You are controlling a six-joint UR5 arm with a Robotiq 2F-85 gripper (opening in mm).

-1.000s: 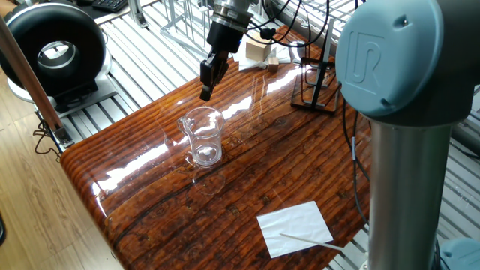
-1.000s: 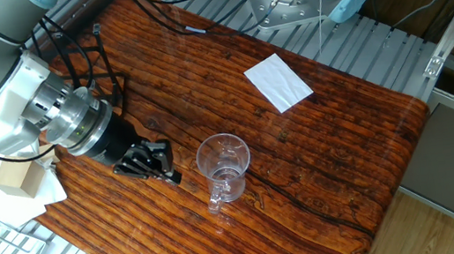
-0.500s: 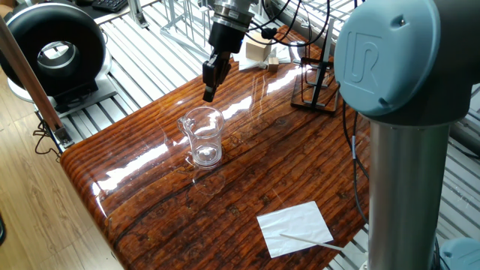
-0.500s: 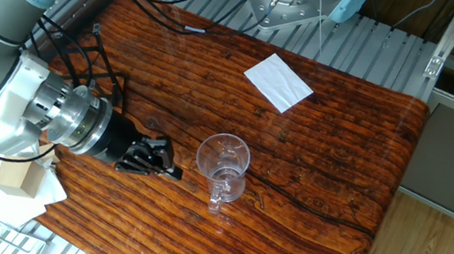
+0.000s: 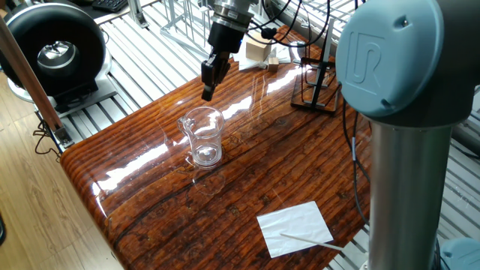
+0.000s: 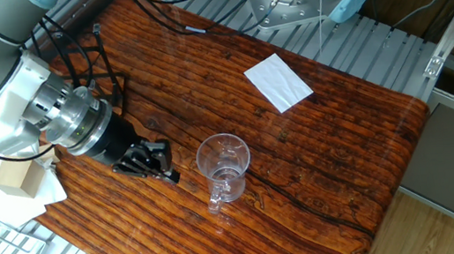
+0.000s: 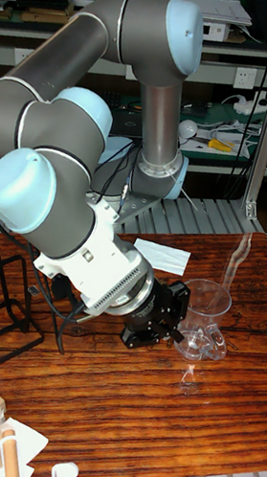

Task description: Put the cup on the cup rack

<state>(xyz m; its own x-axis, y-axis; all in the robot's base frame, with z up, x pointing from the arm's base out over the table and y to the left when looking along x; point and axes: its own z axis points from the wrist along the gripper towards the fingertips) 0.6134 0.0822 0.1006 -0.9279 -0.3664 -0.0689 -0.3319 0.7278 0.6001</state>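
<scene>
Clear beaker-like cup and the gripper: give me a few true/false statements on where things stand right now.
1. The small clear beaker-like cup stands upright on the wooden table. True.
2. The gripper is clamped on the cup. False: it is beside the cup, not touching, holding nothing.
3. The cup already sits on the small black wire cup rack. False: the rack stands apart near the table's far edge, with no cup on it.
4. A white paper sheet lies flat on the table. True.
5. The cup lies tipped on its side. False: it is upright.
</scene>
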